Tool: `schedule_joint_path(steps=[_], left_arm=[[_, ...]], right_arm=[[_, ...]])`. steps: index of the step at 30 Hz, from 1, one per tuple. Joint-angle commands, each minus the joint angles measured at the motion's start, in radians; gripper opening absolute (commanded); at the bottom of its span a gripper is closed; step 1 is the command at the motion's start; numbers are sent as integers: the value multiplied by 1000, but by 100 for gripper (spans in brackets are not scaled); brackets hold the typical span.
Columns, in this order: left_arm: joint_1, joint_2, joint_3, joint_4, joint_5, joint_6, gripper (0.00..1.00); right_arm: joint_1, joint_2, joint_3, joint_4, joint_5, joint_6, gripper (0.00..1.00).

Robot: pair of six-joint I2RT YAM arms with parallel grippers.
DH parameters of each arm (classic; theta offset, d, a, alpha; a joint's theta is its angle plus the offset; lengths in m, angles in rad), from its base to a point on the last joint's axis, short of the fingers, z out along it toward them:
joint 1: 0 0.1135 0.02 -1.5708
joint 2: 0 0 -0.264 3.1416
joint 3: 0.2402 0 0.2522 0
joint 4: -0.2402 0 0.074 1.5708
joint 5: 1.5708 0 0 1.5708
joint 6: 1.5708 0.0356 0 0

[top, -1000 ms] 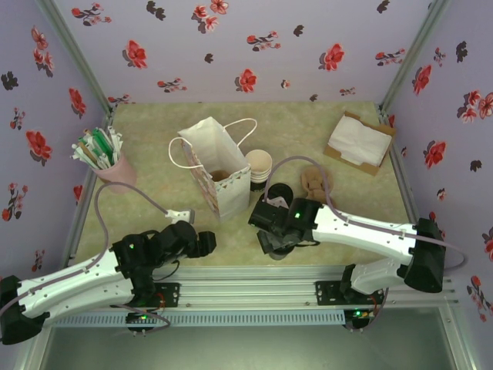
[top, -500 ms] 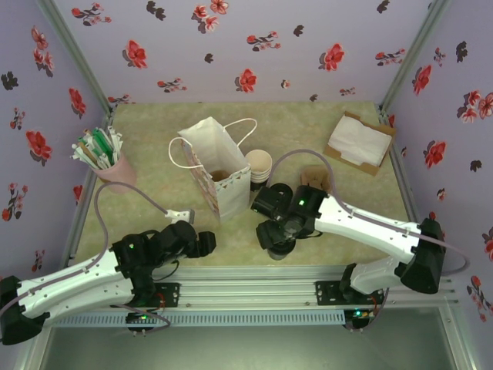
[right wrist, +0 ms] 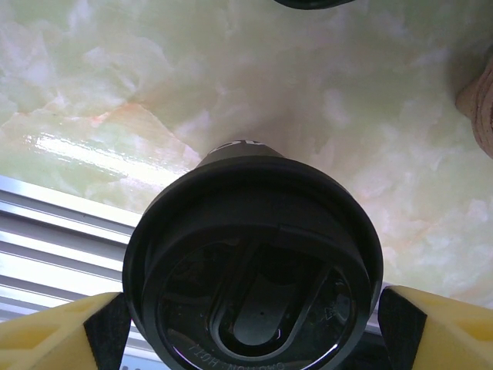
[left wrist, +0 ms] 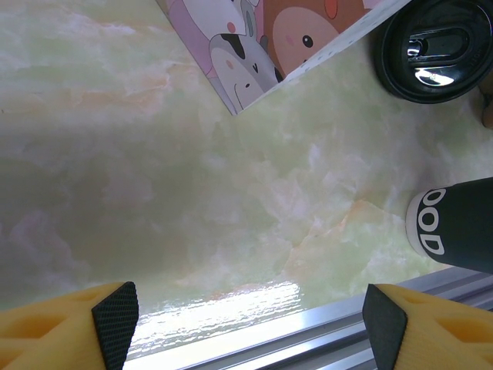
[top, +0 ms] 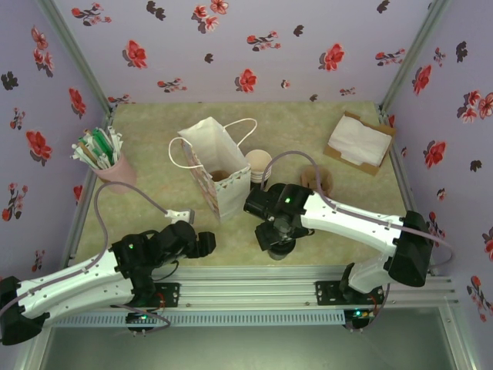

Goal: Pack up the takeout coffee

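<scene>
The takeout coffee [right wrist: 254, 285], a dark cup under a round black lid, stands on the marble table near the front rail; its dark side [left wrist: 454, 227] is in the left wrist view. My right gripper [right wrist: 254, 331] is down over it, its jaws wide, with one pad [right wrist: 108, 327] on each side of the lid's rim. Whether the pads press the rim I cannot tell. From above, the right gripper [top: 277, 231] covers most of the cup. My left gripper [left wrist: 250, 324] is open over bare table by the rail, left of the cup, and from above it [top: 202, 243] is low near the front.
A white paper bag [top: 219, 173] with a cartoon side [left wrist: 269, 46] stands open behind both grippers. A stack of cream cups [top: 259, 163], a loose black lid [left wrist: 435, 46], brown sleeves [top: 316, 179], a napkin box [top: 359, 141] and a pink cup of sticks [top: 104, 158] are around it.
My right arm turned slightly but stayed over the lidded cup, and its jaws sit on either side of the lid. The left arm has stayed put.
</scene>
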Motion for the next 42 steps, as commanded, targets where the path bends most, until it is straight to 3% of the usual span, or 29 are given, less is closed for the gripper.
schedule_joint_path(steps=[1, 24, 42], left_arm=[[9, -12, 35, -23, -12, 19, 79], [12, -12, 38, -21, -12, 21, 79], [12, -11, 33, -14, -10, 17, 79]], right_arm=[[-5, 13, 22, -34, 33, -10, 85], [-29, 7, -31, 25, 5, 6, 78], [-38, -13, -68, 42, -9, 18, 78]])
